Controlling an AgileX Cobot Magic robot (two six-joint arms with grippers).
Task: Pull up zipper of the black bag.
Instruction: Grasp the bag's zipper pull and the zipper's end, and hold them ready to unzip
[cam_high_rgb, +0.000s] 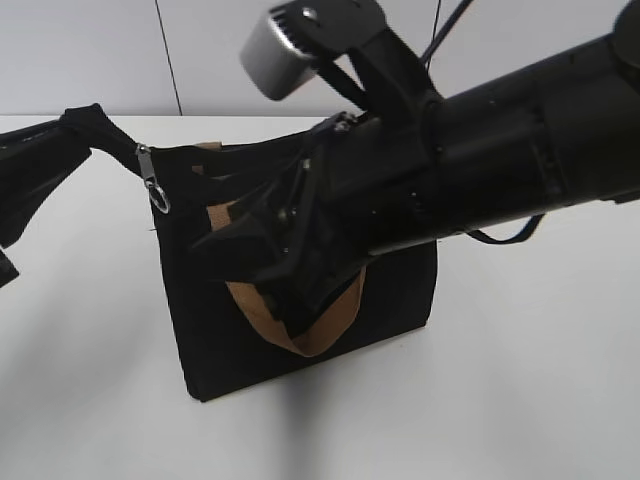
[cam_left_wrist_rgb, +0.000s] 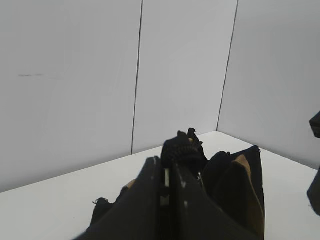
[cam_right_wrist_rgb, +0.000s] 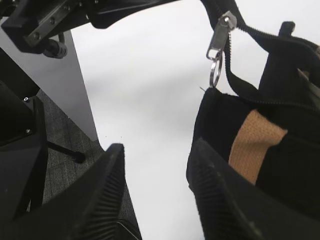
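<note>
Exterior view, reading from the left: my left gripper (cam_high_rgb: 95, 135) comes in from the frame edge and pinches the fabric tail at the end corner of the black bag (cam_high_rgb: 300, 340), which stands on the white table (cam_high_rgb: 540, 380) near the middle. Just beside that pinch hangs the zipper (cam_high_rgb: 153, 185), its silver pull and ring dangling at the bag's left top corner. Further right, the tan handle (cam_high_rgb: 320, 325) loops down the front panel, and my right gripper (cam_high_rgb: 265, 265) hovers in front of the bag with the arm filling the right side.

The bag looks light and soft; I judge it will fold or slide if I tug without holding the end taut. The pull is small, smooth metal and likely slippery, so I would take it by the flat tab above the ring, not by the ring itself.

The left wrist view shows what the exterior cannot: the left fingers (cam_left_wrist_rgb: 150, 200) pressed together on the bunched black cloth, so that hand is clamped on the bag. It does not show the pull. The right wrist view shows the right fingers (cam_right_wrist_rgb: 107, 195) spread wide with nothing between them, the pull up and to the right of them, apart from both pads.
</note>
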